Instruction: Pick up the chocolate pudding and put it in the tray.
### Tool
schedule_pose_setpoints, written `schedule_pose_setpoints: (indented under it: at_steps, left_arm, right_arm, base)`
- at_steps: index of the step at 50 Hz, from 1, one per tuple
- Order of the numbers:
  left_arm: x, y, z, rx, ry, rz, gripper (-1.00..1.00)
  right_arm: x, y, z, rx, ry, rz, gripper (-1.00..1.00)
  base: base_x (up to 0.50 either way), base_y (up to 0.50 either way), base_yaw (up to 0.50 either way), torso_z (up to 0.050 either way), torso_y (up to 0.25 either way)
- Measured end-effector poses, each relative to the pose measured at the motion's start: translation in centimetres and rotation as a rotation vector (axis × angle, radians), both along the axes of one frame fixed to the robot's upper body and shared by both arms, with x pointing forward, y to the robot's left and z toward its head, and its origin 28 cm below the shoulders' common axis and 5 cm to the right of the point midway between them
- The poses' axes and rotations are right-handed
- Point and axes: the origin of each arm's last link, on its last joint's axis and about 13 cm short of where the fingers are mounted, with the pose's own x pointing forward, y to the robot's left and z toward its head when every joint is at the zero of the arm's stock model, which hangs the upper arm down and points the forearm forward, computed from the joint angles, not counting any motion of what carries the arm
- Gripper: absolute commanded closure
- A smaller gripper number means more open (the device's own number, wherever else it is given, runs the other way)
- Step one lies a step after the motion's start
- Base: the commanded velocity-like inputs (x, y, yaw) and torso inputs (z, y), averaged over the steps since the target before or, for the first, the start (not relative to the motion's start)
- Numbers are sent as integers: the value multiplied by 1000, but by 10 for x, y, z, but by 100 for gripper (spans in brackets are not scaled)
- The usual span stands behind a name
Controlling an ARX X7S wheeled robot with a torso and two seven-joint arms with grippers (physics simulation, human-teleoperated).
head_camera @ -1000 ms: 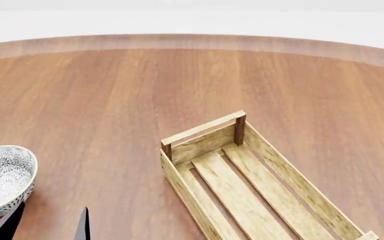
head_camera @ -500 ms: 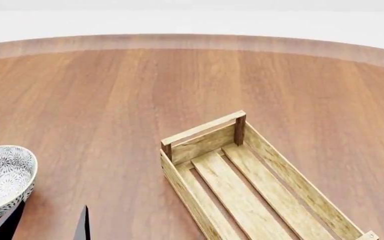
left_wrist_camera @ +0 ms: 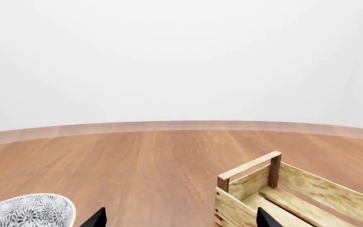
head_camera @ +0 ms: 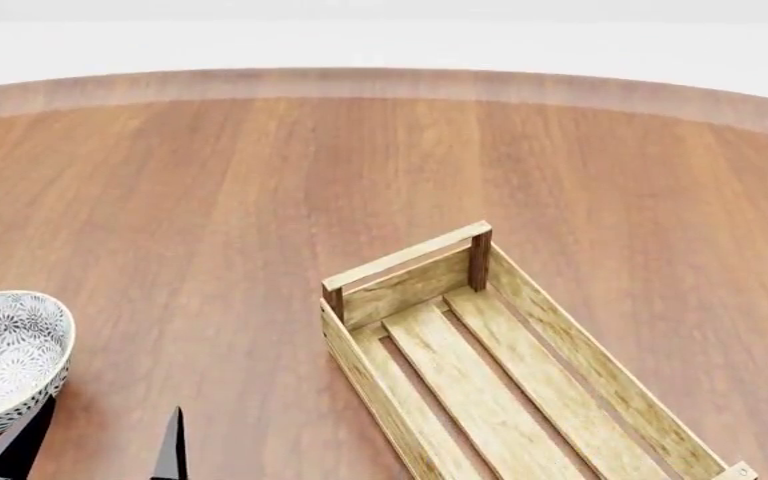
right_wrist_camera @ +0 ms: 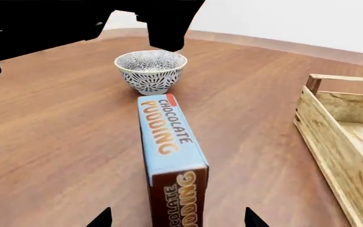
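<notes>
Left gripper [head_camera: 97, 450]: two flat matte-black fingers, blade-like, tapering to sharp points, no screws, cables or markings visible; same fingertips [left_wrist_camera: 96, 218] seen from the left wrist camera as small black wedges with plain faces. Right gripper [right_wrist_camera: 178, 220]: only two black pointed tips visible, same matte finish. Beyond the right gripper, a large black blocky arm body [right_wrist_camera: 74, 21] with angular stepped edges, uniformly dark, surface detail not discernible.

Tray [left_wrist_camera: 298, 191] beside bowl [left_wrist_camera: 27, 212] (well apart)
</notes>
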Motion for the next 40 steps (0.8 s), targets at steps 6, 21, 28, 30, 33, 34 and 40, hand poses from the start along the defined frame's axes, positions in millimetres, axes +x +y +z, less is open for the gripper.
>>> schedule_pose_setpoints:
  at_steps: [6,21,28,30,33,34,40]
  left_arm:
    - [0,-1,1,0,-2,-2,-100]
    - [0,-2,1,1,-1,-7,-100]
    - [0,-2,0,0,0,-8,-100]
    - [0,-2,0,0,0,-9,-100]
    - [0,-2,0,-1,0,-9,-100]
    - [0,-2,0,-1,0,-9,-100]
    - [0,-3,0,-3,0,-10,-100]
  right_arm:
    - [7,4,-5,-11,11,21,-100]
    - [21,7,-6,-20,10,34,-100]
    - [25,9,-6,-22,9,38,-100]
    - [25,10,-6,-22,9,40,-100]
    - [27,11,-7,-21,10,42,-100]
    - [27,11,-7,-21,11,43,-100]
    - [30,13,-8,-19,13,45,-100]
  base:
    - [0,0,0,0,0]
    - [0,0,0,0,0]
    - [0,0,0,0,0]
    - [0,0,0,0,0]
    - [0,0,0,0,0]
    - [0,0,0,0,0]
    - [0,0,0,0,0]
